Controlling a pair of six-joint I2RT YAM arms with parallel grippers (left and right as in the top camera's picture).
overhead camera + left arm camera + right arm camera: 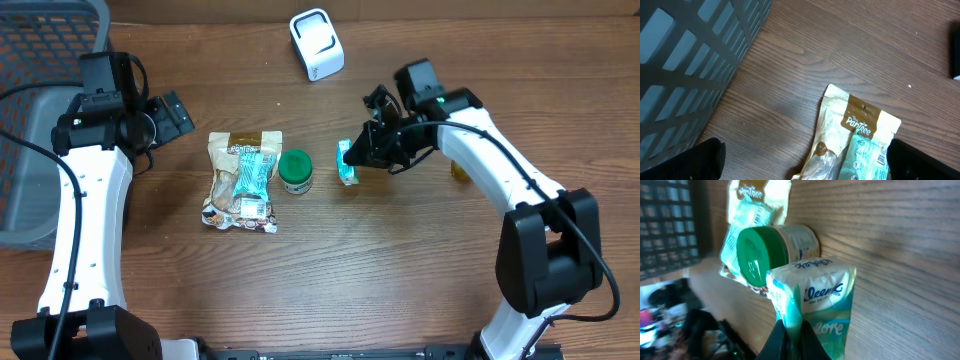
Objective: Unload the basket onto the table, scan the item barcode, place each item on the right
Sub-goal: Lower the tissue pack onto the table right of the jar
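The tissue pack [346, 162] is seen from overhead near the middle of the wooden tabletop [380, 270], pinched at one edge by the right end effector [358, 158], whose jaws are pressed together on it. A green-lidded jar [295, 171] is found just beside the pack on its left, and a tan snack pouch [243, 180] is laid flat just beyond the jar. A white scanner [316, 43] is placed at the far edge, well apart from the pack. The left end effector [172, 115] is held spread wide and nothing is gripped by it; it is positioned between the pouch and a grey basket [40, 100] at the left edge. A small yellow object [459, 170] is partly hidden behind the right arm. In the left wrist view, the slatted wall of the basket is shown at upper left and the top of the pouch at lower centre, with the two dark fingers [685, 162] set far apart at the bottom corners. In the right wrist view, the pack fills the centre, its blue lettering facing the camera, and its lower edge is clamped between the dark fingers [790, 340]. The jar is seen right behind it and the pouch beyond that. Whether the pack is resting on the tabletop cannot be told.
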